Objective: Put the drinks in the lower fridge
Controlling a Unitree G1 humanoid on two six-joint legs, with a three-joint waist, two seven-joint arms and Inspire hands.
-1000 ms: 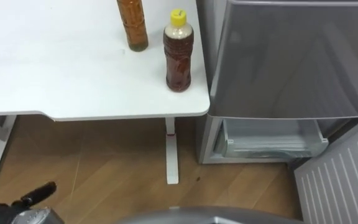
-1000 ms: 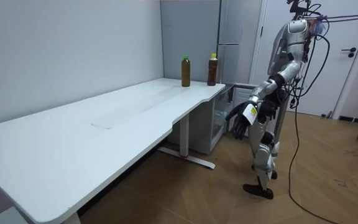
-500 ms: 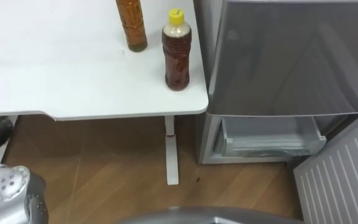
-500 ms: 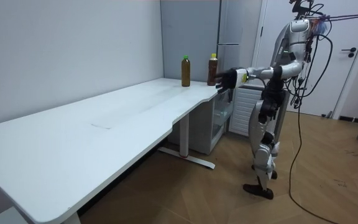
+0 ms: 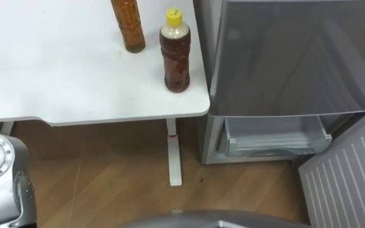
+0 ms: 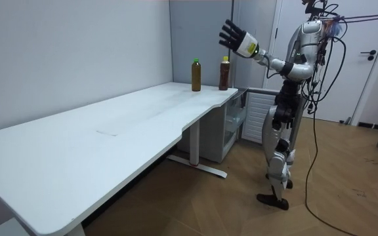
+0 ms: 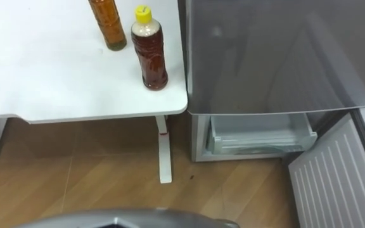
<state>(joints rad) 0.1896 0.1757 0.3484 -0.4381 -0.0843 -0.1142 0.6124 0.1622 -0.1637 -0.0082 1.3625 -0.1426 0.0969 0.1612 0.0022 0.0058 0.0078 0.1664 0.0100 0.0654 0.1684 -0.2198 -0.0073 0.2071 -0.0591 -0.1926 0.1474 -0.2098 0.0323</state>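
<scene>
Here, the left hand is held high above the white table, fingers spread wide and holding nothing. A yellow-capped tea bottle and a green-capped bottle stand on the table's corner, beside the fridge with its lower drawer showing.

The table is showing plain white, no pattern at all. The yellow-capped bottle is glowing dark reddish-brown, and the green-capped bottle is showing a lighter amber. The fridge is gleaming smooth grey, its lower drawer is looking pale frosty white, and the open door is showing a white ribbed lining. The floor is running warm brown wood in angled planks. The left hand is showing black.
</scene>
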